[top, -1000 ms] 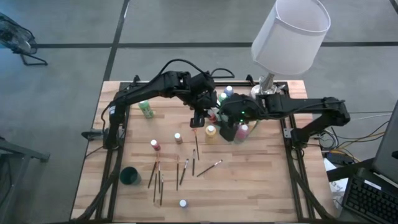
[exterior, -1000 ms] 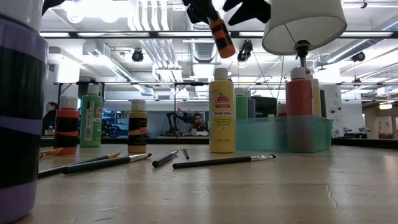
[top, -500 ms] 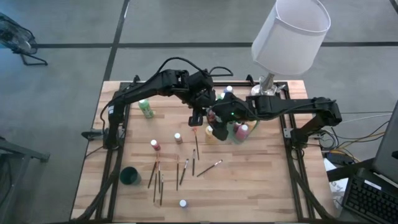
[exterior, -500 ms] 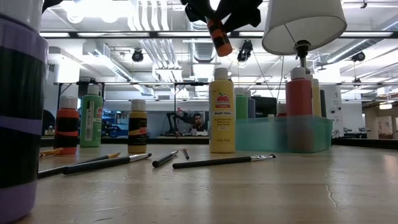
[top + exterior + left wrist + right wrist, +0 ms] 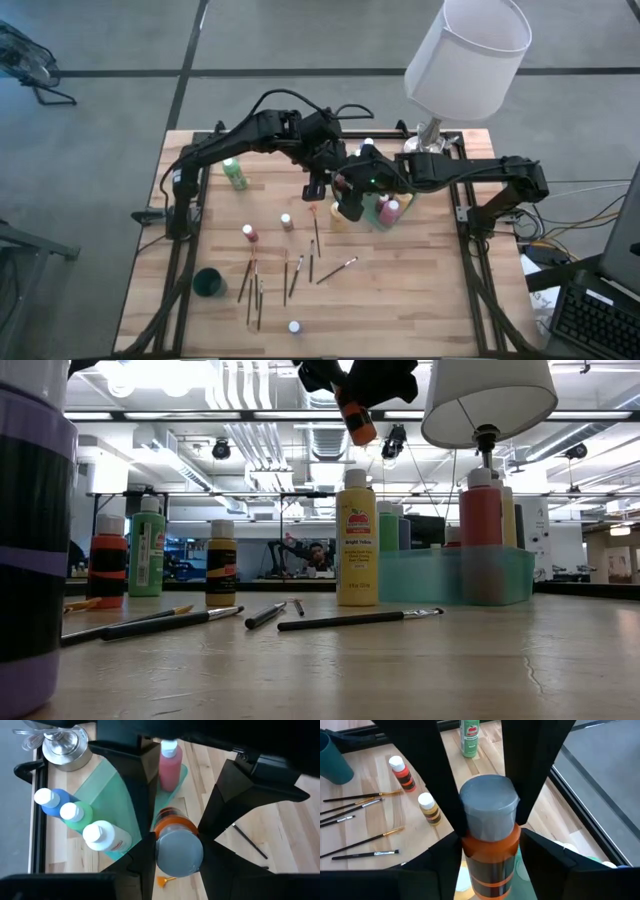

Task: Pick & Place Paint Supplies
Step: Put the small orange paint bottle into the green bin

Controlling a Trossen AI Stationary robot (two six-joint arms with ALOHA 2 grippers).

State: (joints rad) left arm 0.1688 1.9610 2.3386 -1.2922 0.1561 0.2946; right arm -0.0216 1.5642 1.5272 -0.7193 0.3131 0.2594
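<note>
Held aloft over the middle of the table (image 5: 420, 290), the orange paint bottle (image 5: 356, 418) sits between both of your grippers, tilted, well above the yellow bottle (image 5: 357, 540) standing below it. Your left gripper (image 5: 177, 866) is pinching the bottle from two sides. Your right gripper (image 5: 490, 865) has come in from the other end and brackets the same bottle; whether it has closed on it cannot be told.

Just beside the pair stands the translucent green tray (image 5: 107, 780), with the lamp (image 5: 465, 60) behind it. Six bottles stand in the tray: blue (image 5: 50, 802), green (image 5: 75, 815), pink (image 5: 170, 767), dark red, yellow and one with a pale label (image 5: 107, 837).

Five more bottles stand loose on the boards: the yellow one under the grippers, an ochre one (image 5: 286, 221), a red one (image 5: 249, 233), a green one (image 5: 235, 175) off toward the left arm's base, and a purple-and-black one (image 5: 294, 326) alone near the front edge.

The brushes (image 5: 296, 275) lie scattered in front of the grippers — roughly eight, though some overlap too closely for a firm count. One orange-tipped brush (image 5: 316, 228) lies nearly under the bottle. A single dark green cup (image 5: 209, 283) stands at the front left, beside the brushes.
</note>
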